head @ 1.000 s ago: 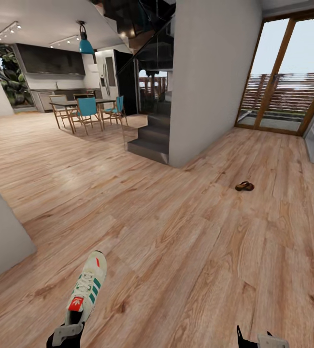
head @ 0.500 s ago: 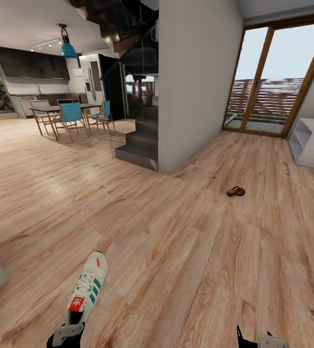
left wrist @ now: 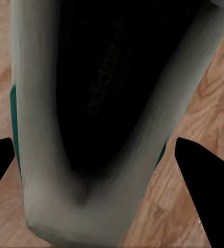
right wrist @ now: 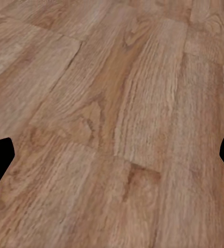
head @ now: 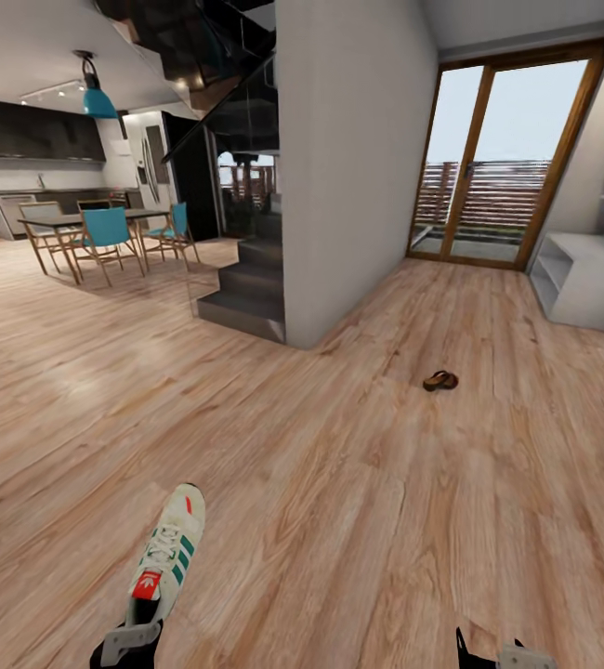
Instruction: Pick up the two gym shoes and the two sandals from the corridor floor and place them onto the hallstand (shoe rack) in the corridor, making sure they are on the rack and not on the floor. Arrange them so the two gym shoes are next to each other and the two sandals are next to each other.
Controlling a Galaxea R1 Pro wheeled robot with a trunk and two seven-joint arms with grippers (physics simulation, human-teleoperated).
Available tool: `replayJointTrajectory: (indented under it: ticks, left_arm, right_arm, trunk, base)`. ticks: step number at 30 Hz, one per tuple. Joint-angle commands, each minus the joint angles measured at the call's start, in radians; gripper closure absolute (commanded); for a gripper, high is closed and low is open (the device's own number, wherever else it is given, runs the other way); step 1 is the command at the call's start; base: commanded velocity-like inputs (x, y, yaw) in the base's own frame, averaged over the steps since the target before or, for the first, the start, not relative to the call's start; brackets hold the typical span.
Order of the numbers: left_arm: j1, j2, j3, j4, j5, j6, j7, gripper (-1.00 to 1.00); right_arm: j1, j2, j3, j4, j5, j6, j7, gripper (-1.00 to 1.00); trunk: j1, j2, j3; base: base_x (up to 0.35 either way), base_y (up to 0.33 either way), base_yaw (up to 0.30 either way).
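Carrying a light, soft-walled gym shoe (head: 166,555) clenched at its stiffer heel collar in the left gripper (head: 127,641), toe pointing ahead, with the right gripper (head: 490,650) spread and empty, a sandal (head: 440,380) lying far ahead-right, hallstand (head: 588,279) beyond.

Head high, facing corridor; wrists close above floor (right wrist: 117,103), shared.

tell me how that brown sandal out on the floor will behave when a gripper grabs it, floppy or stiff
The sandal looks low and flat with thin straps, so it is probably light and may bend somewhat if pinched by a strap. It lies alone on smooth wood floor, so a push would likely slide it rather than tip it. It is too small in the head view to judge the sole's stiffness.
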Motion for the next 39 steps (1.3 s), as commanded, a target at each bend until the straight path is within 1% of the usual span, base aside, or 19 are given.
replayJointTrajectory:
  ticks: [1,30,39]
  left_arm:
    - [-0.001,0.000,0.003,0.001,0.010,0.000,-0.011,1.00]
    - [-0.001,0.000,0.001,-0.001,0.011,-0.002,-0.011,1.00]
    - [-0.001,-0.001,0.001,0.000,0.011,-0.002,-0.011,1.00]
  right_arm:
    - [-0.001,-0.001,0.008,0.000,-0.007,-0.003,-0.006,-1.00]
    - [-0.001,-0.001,0.008,-0.001,-0.008,-0.003,-0.007,-1.00]
    - [-0.001,-0.001,0.008,-0.001,-0.008,-0.002,-0.008,-1.00]
  trunk:
    - [0.000,0.000,0.001]
    - [0.000,0.000,0.044]
    - [0.000,0.000,0.048]
  base:
    - [0.335,0.000,-0.132]
    - [0.335,0.000,-0.129]
    - [0.337,0.000,-0.034]
